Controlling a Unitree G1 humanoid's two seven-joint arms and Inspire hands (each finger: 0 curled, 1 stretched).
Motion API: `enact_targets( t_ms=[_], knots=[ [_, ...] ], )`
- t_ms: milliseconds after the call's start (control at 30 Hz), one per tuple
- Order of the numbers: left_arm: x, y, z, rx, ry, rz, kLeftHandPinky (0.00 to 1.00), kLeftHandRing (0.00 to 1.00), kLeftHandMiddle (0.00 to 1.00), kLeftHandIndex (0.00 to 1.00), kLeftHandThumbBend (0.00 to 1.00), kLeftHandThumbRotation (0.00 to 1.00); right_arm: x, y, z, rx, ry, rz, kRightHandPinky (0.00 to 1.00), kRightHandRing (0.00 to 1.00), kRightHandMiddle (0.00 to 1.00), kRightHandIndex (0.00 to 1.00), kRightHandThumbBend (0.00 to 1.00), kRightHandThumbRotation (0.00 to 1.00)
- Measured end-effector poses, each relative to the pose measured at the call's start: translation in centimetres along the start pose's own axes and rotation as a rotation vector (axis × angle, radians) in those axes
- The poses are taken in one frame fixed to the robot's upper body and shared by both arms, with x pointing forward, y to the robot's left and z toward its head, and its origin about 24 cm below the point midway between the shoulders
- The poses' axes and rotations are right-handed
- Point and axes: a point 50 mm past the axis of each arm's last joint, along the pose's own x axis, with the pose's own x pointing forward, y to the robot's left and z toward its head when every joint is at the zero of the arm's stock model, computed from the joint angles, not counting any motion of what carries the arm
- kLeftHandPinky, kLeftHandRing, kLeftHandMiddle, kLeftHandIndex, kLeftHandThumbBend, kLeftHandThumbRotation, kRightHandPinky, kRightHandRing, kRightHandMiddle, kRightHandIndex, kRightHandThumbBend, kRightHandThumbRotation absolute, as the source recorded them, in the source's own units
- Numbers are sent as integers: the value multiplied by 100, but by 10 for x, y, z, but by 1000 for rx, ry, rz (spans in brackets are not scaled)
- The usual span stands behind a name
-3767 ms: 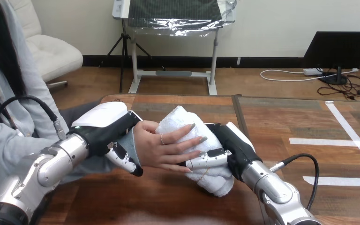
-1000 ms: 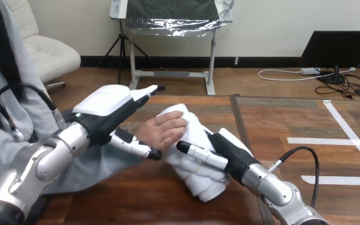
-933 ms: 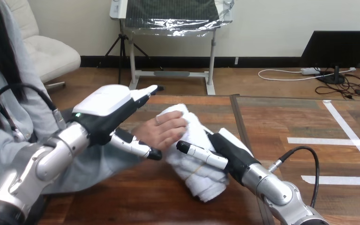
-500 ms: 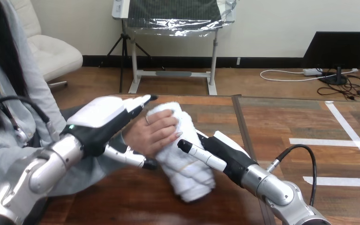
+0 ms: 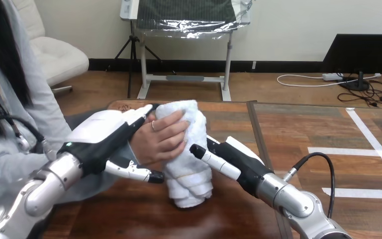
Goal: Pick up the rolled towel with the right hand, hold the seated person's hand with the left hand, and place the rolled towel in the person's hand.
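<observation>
The person's hand (image 5: 160,141) is curled round the white rolled towel (image 5: 190,164), which stands nearly upright with its lower end on the wooden table (image 5: 298,124). My left hand (image 5: 102,135) sits at the person's wrist with straight fingers: one lies over the back of their hand, another stretches out below it. My right hand (image 5: 235,160) is just right of the towel, its straight fingers (image 5: 210,158) touching the towel's side without gripping it. Both of my hands are open.
White tape lines (image 5: 373,144) mark the table's right part, and a seam (image 5: 255,130) runs from front to back to the right of the towel. The person's sleeve and torso fill the left side, behind my left arm.
The person's hand has tipped the towel more upright and drawn it to the left. Earlier my left hand was curled round their wrist and my right on the towel; both now have straight fingers.
</observation>
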Motion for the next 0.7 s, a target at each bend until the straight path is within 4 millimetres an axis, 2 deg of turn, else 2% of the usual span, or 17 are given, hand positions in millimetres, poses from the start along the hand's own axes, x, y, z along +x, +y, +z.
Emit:
enact_targets(
  t_ms=[700],
  knots=[
    [-18, -11, 6, -55, -21, 54, 93, 99, 100, 100, 100, 67, -6, -10, 1, 64, -56, -28, 100, 100, 100, 100, 100, 100]
  ],
)
